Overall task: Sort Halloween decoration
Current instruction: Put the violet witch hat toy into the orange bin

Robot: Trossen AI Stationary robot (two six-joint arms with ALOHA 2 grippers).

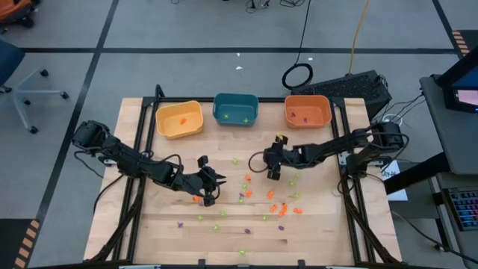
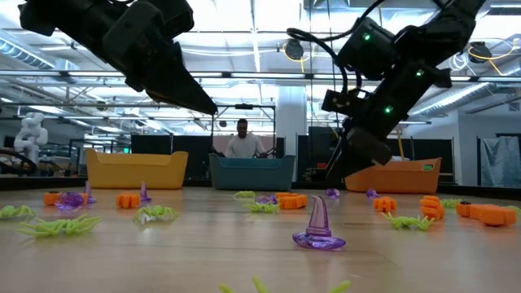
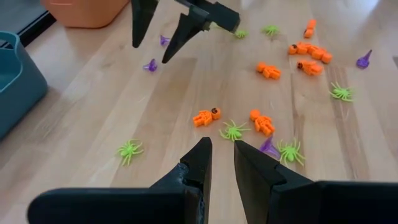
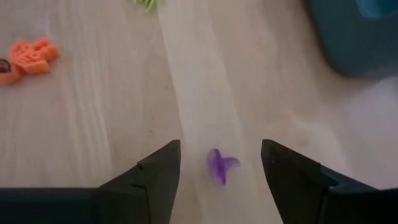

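right claw (image 4: 220,163) spread above what looks like purple trinket (image 4: 220,166).

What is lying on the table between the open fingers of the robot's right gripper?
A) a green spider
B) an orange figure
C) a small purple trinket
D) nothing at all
C: in the right wrist view a small purple trinket lies on the wood between the spread fingers of the right gripper, untouched by either one.

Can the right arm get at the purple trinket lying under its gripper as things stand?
Probably yes: the right gripper hangs over the purple trinket, jaws open to either side, with bare table around it and nothing between.
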